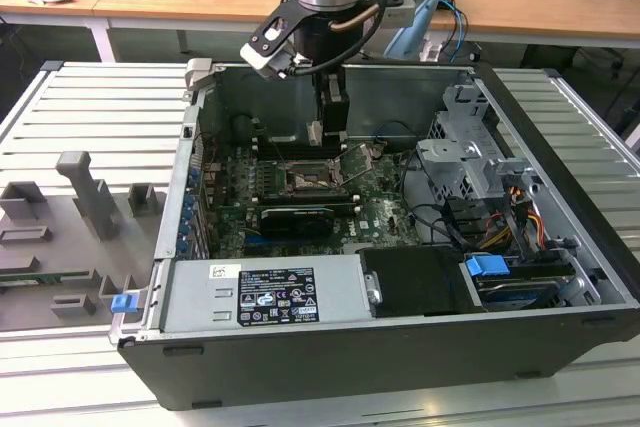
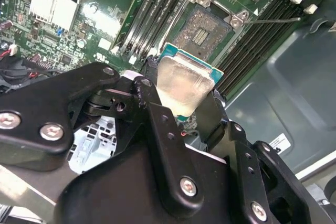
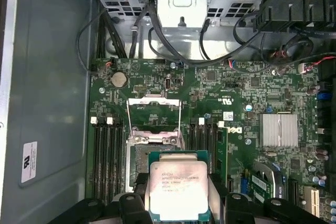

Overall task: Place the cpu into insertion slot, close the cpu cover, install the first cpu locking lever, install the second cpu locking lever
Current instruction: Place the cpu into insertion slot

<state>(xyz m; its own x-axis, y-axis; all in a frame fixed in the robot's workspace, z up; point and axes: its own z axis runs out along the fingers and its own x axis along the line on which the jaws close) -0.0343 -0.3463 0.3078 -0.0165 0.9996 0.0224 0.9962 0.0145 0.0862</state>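
the cpu (image 2: 184, 85) is held by two opposite edges between the gripper's (image 2: 181, 98) black fingers (image 2: 157, 116), which are set wide apart across the chip, its pale metal face turned up toward both wrist cameras. in the exterior view the gripper (image 1: 332, 132) hangs inside the open case (image 1: 560, 277), over the middle of the board (image 1: 385, 212), with the slot (image 1: 305, 180) below it and a little toward the case's front edge.

the chip is carried above the slot and apart from it; it is not seated. in the first wrist view the cpu (image 3: 178, 190) overlaps the slot's (image 3: 137, 157) near side, so the bare socket lies ahead of the fingertips, toward the drive-cage end of the case. in the second wrist view the slot's contact field (image 2: 205, 32) is exposed just beyond the chip's leading edge. the chip's face is judged roughly level with the board and its edges roughly square to the socket rim.

the cover (image 3: 155, 137) stands open at the slot's far side, and a thin lever (image 2: 273, 20) lies swung out past one corner. memory slots (image 3: 105, 161) flank the socket on both sides.
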